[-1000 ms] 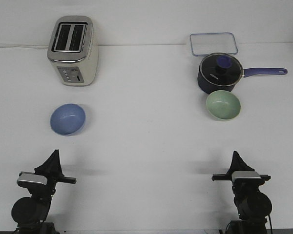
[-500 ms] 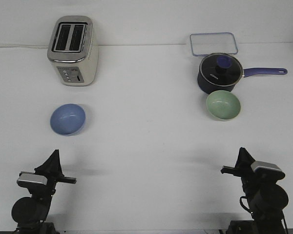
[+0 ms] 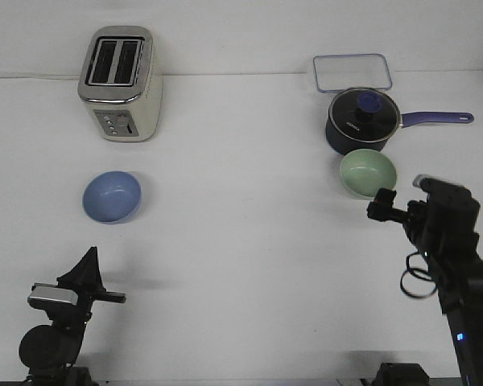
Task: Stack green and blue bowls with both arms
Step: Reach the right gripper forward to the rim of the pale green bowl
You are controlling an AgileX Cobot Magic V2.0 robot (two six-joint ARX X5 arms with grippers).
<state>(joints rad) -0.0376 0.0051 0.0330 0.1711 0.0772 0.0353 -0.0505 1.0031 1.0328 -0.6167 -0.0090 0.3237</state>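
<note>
The right hand (image 3: 384, 203) hangs just short of the green bowl (image 3: 368, 174), which lies directly beyond it; its opening cannot be told. The blue bowl (image 3: 111, 196) sits well ahead of the left hand (image 3: 89, 259), opening likewise unclear.

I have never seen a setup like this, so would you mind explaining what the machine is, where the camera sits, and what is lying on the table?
This is a two-armed robot seen from one camera that looks forward over a white table, the way the robot faces. The left gripper sits low near the front edge. The right gripper is raised beside the green bowl, though contact and whether its fingers are open cannot be judged. Neither gripper holds anything visible. The blue bowl lies on the left, in front of a toaster. Behind the green bowl stands a lidded navy saucepan, and behind that a clear flat container. The bowls are not yet stacked.
</note>
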